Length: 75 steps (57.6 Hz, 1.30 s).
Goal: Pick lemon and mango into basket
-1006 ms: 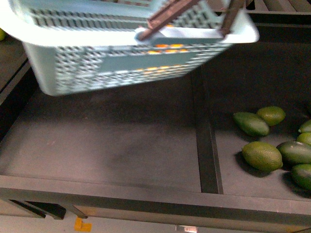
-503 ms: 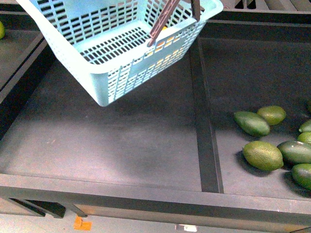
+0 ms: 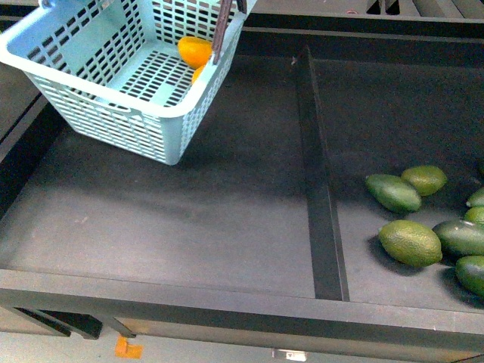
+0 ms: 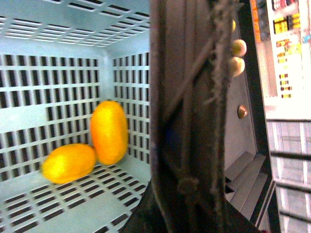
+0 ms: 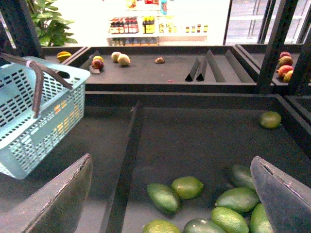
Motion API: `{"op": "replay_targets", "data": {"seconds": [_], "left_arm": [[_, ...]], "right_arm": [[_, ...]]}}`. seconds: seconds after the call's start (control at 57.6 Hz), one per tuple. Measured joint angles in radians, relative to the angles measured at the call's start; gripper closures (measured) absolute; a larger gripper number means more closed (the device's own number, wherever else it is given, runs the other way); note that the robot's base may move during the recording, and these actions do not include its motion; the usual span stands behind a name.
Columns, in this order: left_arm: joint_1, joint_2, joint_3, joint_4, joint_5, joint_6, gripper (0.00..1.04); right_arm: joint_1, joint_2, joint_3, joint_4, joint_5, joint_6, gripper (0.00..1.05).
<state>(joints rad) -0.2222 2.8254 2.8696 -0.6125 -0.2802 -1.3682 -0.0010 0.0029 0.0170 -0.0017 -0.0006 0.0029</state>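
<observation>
A: Right jaws?
B: Spread wide apart, empty, with one dark finger at each side of the right wrist view. Beyond them, a cluster of green fruits [image 5: 187, 187] in the right compartment.

A: Left jaws?
B: Closed on the basket's handle (a blurred dark mass across the middle of the left wrist view, in front of the basket wall).

A: Lemon and mango?
B: Both inside the basket [image 3: 98, 98]. Lemon [image 4: 69, 163] lying on the slotted floor, touching the mango [image 4: 109, 132]. Mango lying against the wall, near a corner.

A: And the basket itself?
B: At the far left of the left compartment of the black surface [image 3: 189, 219]. Tilted, one lower corner lowest, brown handle [image 3: 223, 26] raised. Touching the surface or just above it, cannot tell. Separated from the green fruits by a raised divider [image 3: 321, 212], well apart from them.
</observation>
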Motion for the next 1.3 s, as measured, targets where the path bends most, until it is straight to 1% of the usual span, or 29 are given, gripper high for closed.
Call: {"op": "replay_targets", "data": {"seconds": [0.035, 0.174, 0.191, 0.538, 0.555, 0.573, 0.625, 0.642, 0.659, 0.677, 0.694, 0.729, 0.746, 0.781, 0.816, 0.85, 0.868, 0.885, 0.92, 0.937, 0.972, 0.989, 1.024, 1.058, 1.093, 1.197, 1.301], "left_arm": [[0.0, 0.012, 0.0, -0.006, -0.012, -0.066, 1.0], [-0.013, 0.044, 0.0, -0.06, -0.024, -0.166, 1.0], [-0.016, 0.049, 0.001, -0.071, -0.038, -0.211, 1.0], [-0.021, 0.053, 0.013, -0.121, -0.031, -0.297, 1.0], [-0.021, 0.053, 0.013, -0.121, -0.027, -0.299, 0.98], [-0.021, 0.053, 0.013, -0.121, -0.027, -0.299, 0.98], [-0.022, 0.053, 0.013, -0.126, -0.026, -0.299, 0.86], [-0.022, 0.053, 0.013, -0.126, -0.026, -0.299, 0.86], [-0.023, 0.053, 0.014, -0.129, -0.024, -0.299, 0.82], [-0.023, 0.053, 0.016, -0.131, -0.022, -0.297, 0.74], [-0.023, 0.053, 0.016, -0.131, -0.022, -0.297, 0.74], [-0.024, 0.053, 0.017, -0.136, -0.019, -0.296, 0.68], [-0.024, 0.053, 0.017, -0.144, -0.019, -0.289, 0.61], [-0.024, 0.053, 0.017, -0.149, -0.018, -0.281, 0.54], [-0.025, 0.053, 0.017, -0.157, -0.019, -0.276, 0.48], [-0.025, 0.049, 0.017, -0.164, -0.023, -0.27, 0.4], [-0.025, 0.045, 0.017, -0.17, -0.03, -0.265, 0.32], [-0.025, 0.045, 0.017, -0.17, -0.03, -0.265, 0.32], [-0.025, 0.035, 0.017, -0.179, -0.037, -0.255, 0.25], [-0.025, 0.035, 0.017, -0.179, -0.037, -0.255, 0.25], [-0.025, 0.022, 0.017, -0.189, -0.047, -0.245, 0.17], [-0.025, 0.015, 0.017, -0.195, -0.053, -0.24, 0.09], [-0.024, -0.005, 0.004, -0.198, -0.073, -0.23, 0.05], [-0.024, -0.048, -0.057, -0.174, -0.1, -0.216, 0.06], [-0.023, -0.121, -0.16, -0.135, -0.122, -0.208, 0.08], [-0.023, -0.328, -0.426, -0.111, -0.16, -0.168, 0.07], [-0.024, -0.48, -0.604, -0.075, -0.193, -0.135, 0.07]], "right_arm": [[0.0, 0.0, 0.0, 0.0, 0.0, 0.0, 0.09], [0.0, 0.0, 0.0, 0.0, 0.0, 0.0, 0.09], [0.0, 0.0, 0.0, 0.0, 0.0, 0.0, 0.09], [0.0, 0.0, 0.0, 0.0, 0.0, 0.0, 0.09], [0.0, 0.0, 0.0, 0.0, 0.0, 0.0, 0.09], [0.0, 0.0, 0.0, 0.0, 0.0, 0.0, 0.09], [0.0, 0.0, 0.0, 0.0, 0.0, 0.0, 0.09], [0.0, 0.0, 0.0, 0.0, 0.0, 0.0, 0.09], [0.0, 0.0, 0.0, 0.0, 0.0, 0.0, 0.09], [0.0, 0.0, 0.0, 0.0, 0.0, 0.0, 0.09], [0.0, 0.0, 0.0, 0.0, 0.0, 0.0, 0.09], [0.0, 0.0, 0.0, 0.0, 0.0, 0.0, 0.09], [0.0, 0.0, 0.0, 0.0, 0.0, 0.0, 0.09], [0.0, 0.0, 0.0, 0.0, 0.0, 0.0, 0.09], [0.0, 0.0, 0.0, 0.0, 0.0, 0.0, 0.09], [0.0, 0.0, 0.0, 0.0, 0.0, 0.0, 0.09], [0.0, 0.0, 0.0, 0.0, 0.0, 0.0, 0.09], [0.0, 0.0, 0.0, 0.0, 0.0, 0.0, 0.09], [0.0, 0.0, 0.0, 0.0, 0.0, 0.0, 0.09], [0.0, 0.0, 0.0, 0.0, 0.0, 0.0, 0.09], [0.0, 0.0, 0.0, 0.0, 0.0, 0.0, 0.09], [0.0, 0.0, 0.0, 0.0, 0.0, 0.0, 0.09], [0.0, 0.0, 0.0, 0.0, 0.0, 0.0, 0.09], [0.0, 0.0, 0.0, 0.0, 0.0, 0.0, 0.09], [0.0, 0.0, 0.0, 0.0, 0.0, 0.0, 0.09], [0.0, 0.0, 0.0, 0.0, 0.0, 0.0, 0.09], [0.0, 0.0, 0.0, 0.0, 0.0, 0.0, 0.09]]}}
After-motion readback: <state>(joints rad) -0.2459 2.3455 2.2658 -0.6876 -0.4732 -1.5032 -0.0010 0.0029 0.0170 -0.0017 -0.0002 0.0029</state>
